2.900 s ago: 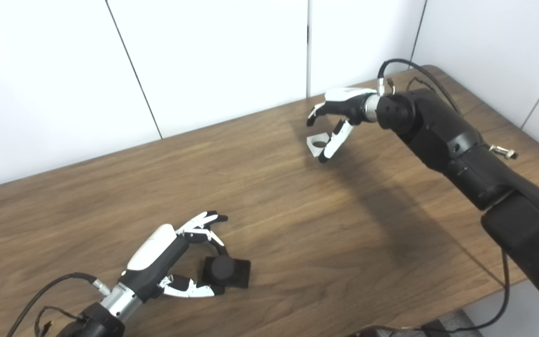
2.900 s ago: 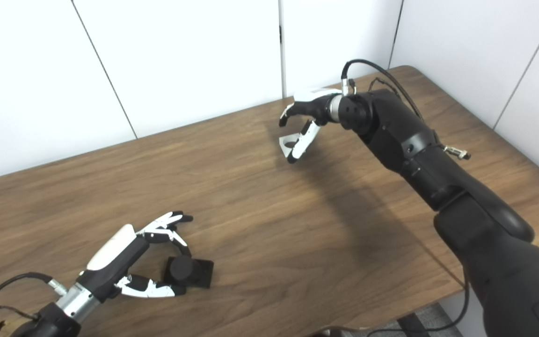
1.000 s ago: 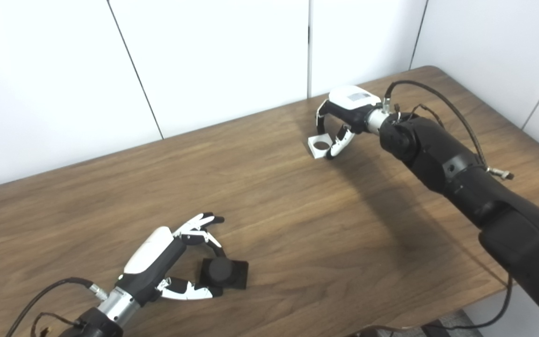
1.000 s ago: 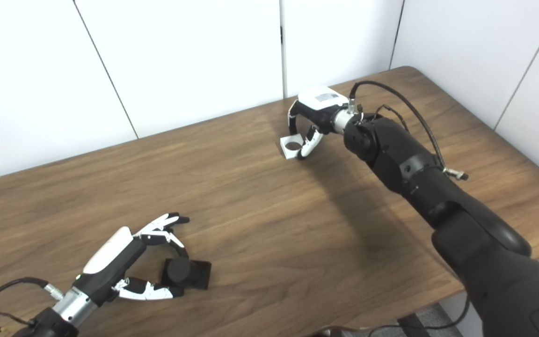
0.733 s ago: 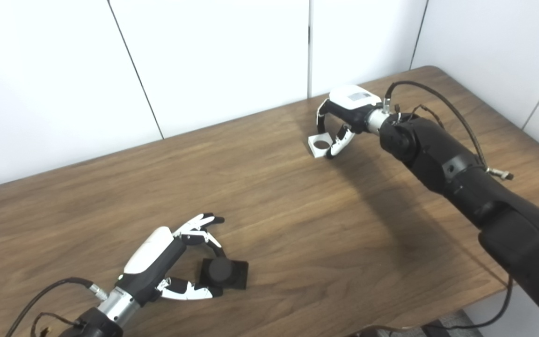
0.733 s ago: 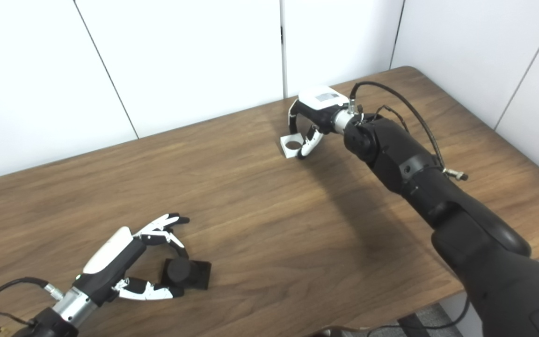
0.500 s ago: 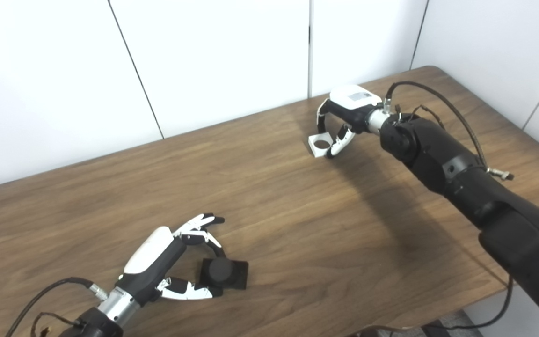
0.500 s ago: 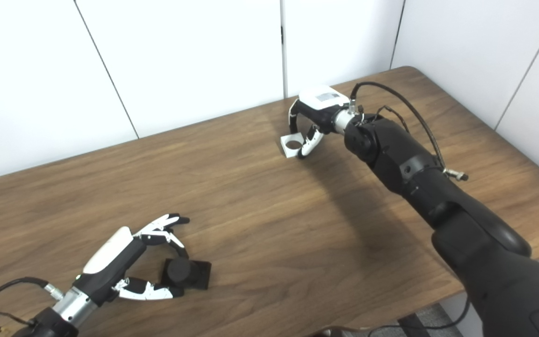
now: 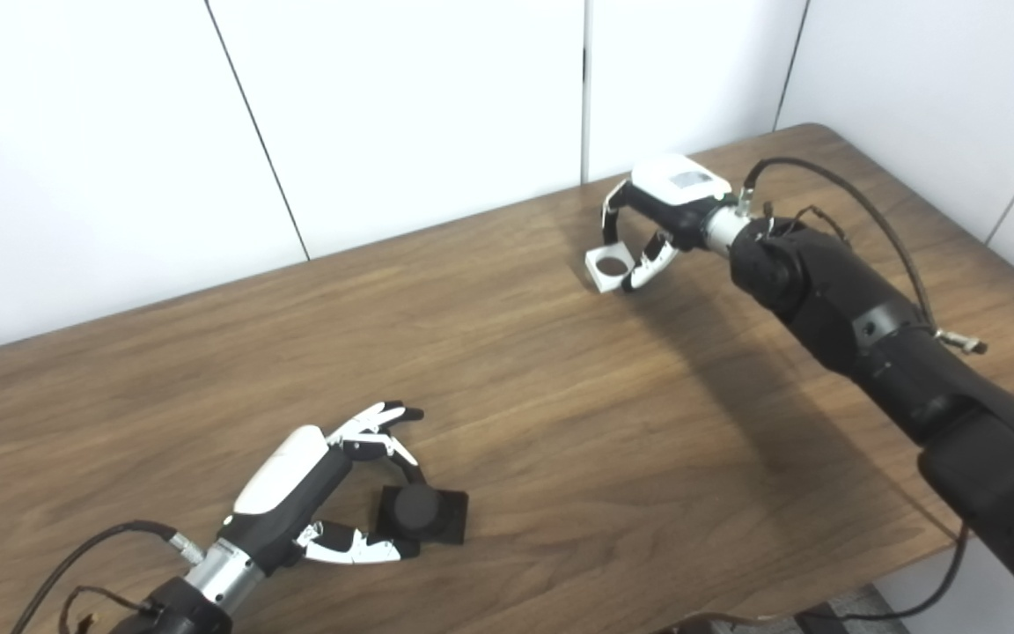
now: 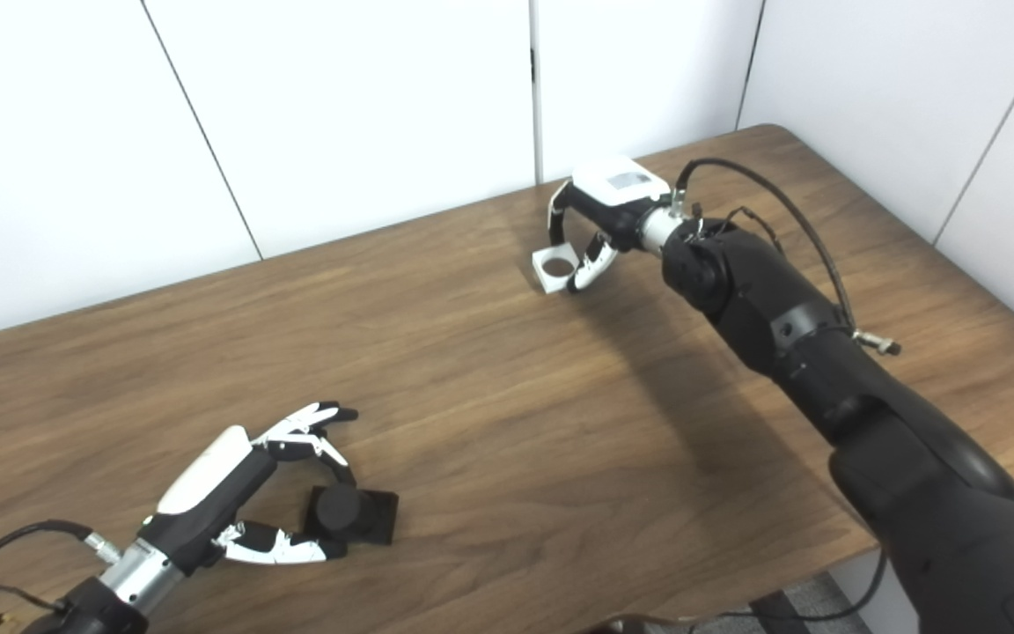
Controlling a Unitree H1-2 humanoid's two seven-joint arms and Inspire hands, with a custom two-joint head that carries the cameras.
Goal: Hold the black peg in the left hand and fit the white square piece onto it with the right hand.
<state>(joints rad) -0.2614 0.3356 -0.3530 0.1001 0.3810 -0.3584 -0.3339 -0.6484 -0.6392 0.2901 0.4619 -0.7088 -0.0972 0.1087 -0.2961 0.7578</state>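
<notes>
Lower left of the frame: your left hand lies low over the table, palm side down, its fingers spread and curved around the peg. The peg stands upright on its square black base, flat on the wood, just ahead of the palm. The thumb runs along the near side of the base and looks to touch it; the other fingers arch over the far side, some of them clear of the peg. You cannot tell whether any real grip is made; the base rests on the table.

Upper right of the frame: your right hand reaches in near the table's far edge, its white back turned up, the black arm running down to the lower right corner. The white piece, a square block with a round hole through it, sits just left of and below the palm. One finger curls down at its far side and the thumb presses against its right edge. The hand is part-closed about the piece; whether the piece is pinched firmly or only touched is not clear, nor whether it is off the wood.

The two hands are well apart, the peg at lower left and the white piece at upper right, with bare table between them.
</notes>
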